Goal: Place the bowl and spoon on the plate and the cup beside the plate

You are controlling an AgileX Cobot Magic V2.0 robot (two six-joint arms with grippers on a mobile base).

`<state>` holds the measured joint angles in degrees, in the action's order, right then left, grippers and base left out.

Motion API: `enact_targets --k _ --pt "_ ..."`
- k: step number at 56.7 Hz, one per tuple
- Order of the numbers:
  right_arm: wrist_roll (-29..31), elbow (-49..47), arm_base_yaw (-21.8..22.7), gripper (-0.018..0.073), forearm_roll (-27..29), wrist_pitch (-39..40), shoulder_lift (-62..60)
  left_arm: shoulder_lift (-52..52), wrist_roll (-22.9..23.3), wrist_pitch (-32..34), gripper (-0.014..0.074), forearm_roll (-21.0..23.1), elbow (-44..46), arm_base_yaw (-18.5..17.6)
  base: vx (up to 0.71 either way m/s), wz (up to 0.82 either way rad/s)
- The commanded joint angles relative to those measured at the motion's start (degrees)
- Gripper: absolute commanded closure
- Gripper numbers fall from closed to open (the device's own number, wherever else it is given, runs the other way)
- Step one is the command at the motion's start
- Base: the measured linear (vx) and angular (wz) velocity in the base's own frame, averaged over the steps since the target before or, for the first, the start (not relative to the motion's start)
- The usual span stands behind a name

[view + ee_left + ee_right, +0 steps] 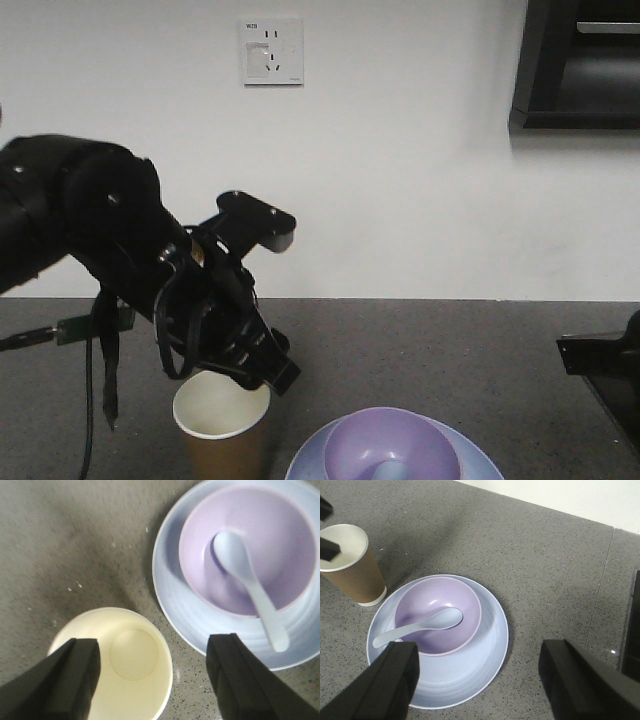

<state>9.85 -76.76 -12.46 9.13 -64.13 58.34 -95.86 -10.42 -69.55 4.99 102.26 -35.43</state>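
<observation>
The brown paper cup stands upright on the grey counter, just left of the pale blue plate and apart from it. On the plate sits the purple bowl, and the pale spoon lies in it with its handle over the rim. My left gripper hangs open above the cup, holding nothing, its left finger over the cup's mouth. Seen from the front, it hovers at the cup's rim. My right gripper is open and empty well to the right of the plate.
A white wall with a socket closes off the back of the counter. A dark cabinet hangs at the upper right. Part of my right arm shows at the right edge. A dark object borders the counter on the right.
</observation>
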Motion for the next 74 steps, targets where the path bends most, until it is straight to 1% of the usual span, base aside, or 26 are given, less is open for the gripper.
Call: enact_targets --k 1,3,5,9,10,11,12,14,15,16,19,22,24,30,35,39,45,49,55,59,74 --pt "0.1 -1.9 0.3 0.0013 0.2 3.8 -0.9 4.4 0.6 0.3 0.0065 -0.7 5.3 -0.3 0.00 0.00" --pt "0.1 -1.9 0.3 0.0015 0.2 3.9 -0.9 5.3 0.7 -0.2 0.0103 -1.1 6.5 -0.3 0.00 0.00" --pt "0.1 -1.9 0.3 0.0020 0.2 4.1 -0.9 6.4 1.1 -0.5 0.0160 -1.4 7.3 -0.3 0.00 0.00" --pt "0.1 -1.9 0.3 0.0056 0.2 4.3 -0.9 9.1 2.3 0.4 0.0329 -2.3 7.6 -0.3 0.00 0.00" --pt "0.1 -1.9 0.3 0.0068 0.2 4.4 -1.0 9.7 2.7 0.8 0.0391 -3.0 7.6 -0.3 0.00 0.00" --pt "0.2 -1.9 0.3 0.0090 0.2 4.6 -1.0 10.5 3.1 1.1 0.0433 -3.5 7.6 -0.3 0.00 0.00" --pt "0.2 -1.9 0.3 0.0108 0.2 4.8 -1.1 11.0 3.6 1.4 0.0498 -4.2 7.6 -0.3 0.00 0.00" --pt "0.2 -1.9 0.3 0.0174 0.2 5.2 -1.1 12.3 4.2 1.7 0.0582 -5.0 7.5 -0.3 0.00 0.00" --pt "0.2 -1.9 0.3 0.0202 0.2 5.5 -1.1 13.0 4.4 2.1 0.0606 -5.0 7.5 -0.3 0.00 0.00" --pt "0.2 -1.9 0.3 0.0230 0.2 5.7 -1.1 13.6 4.8 2.8 0.0606 -5.4 7.2 -0.3 0.00 0.00" --pt "0.2 -1.9 0.3 0.0360 0.2 6.5 -1.1 16.0 5.1 4.3 0.0605 -5.4 5.7 -0.3 0.00 0.00" --pt "0.8 -1.3 0.3 0.0485 0.7 7.8 -2.0 18.6 5.4 6.4 0.0604 -4.6 2.9 -0.3 0.00 0.00" --pt "1.3 0.8 0.3 0.0575 1.4 9.7 -3.0 20.8 5.5 8.8 0.0603 -3.5 -0.5 -0.3 0.00 0.00" --pt "2.9 8.0 0.3 0.0573 3.4 17.7 -7.7 28.6 5.6 17.2 0.0603 -2.5 -11.6 -0.3 0.00 0.00" --pt "4.4 16.3 0.3 0.0572 4.6 25.1 -13.5 36.2 6.1 24.6 0.0603 -2.5 -23.6 -0.3 0.00 0.00" --pt "5.0 22.6 0.3 0.0571 4.5 30.2 -18.3 41.8 6.8 30.4 0.0603 -2.3 -33.1 -0.3 0.00 0.00" --pt "5.2 31.2 0.3 0.0571 4.4 36.3 -25.4 49.2 8.2 35.7 0.0603 -1.0 -43.8 -0.3 0.00 0.00" --pt "5.2 35.5 0.3 0.0571 4.3 40.0 -29.4 53.1 8.9 38.1 0.0603 -0.1 -49.1 -0.3 0.00 0.00" --pt "5.2 40.5 0.3 0.0571 4.3 43.8 -33.6 57.6 9.2 40.9 0.0603 0.6 -54.6 -0.3 0.00 0.00" --pt "5.2 42.7 0.3 0.0571 4.3 45.5 -35.6 59.4 9.2 41.1 0.0603 0.6 -56.6 -0.3 0.00 0.00" --pt "5.1 44.1 0.3 0.0571 4.5 43.5 -36.4 60.2 9.2 39.7 0.0603 0.6 -57.4 -0.3 0.00 0.00"
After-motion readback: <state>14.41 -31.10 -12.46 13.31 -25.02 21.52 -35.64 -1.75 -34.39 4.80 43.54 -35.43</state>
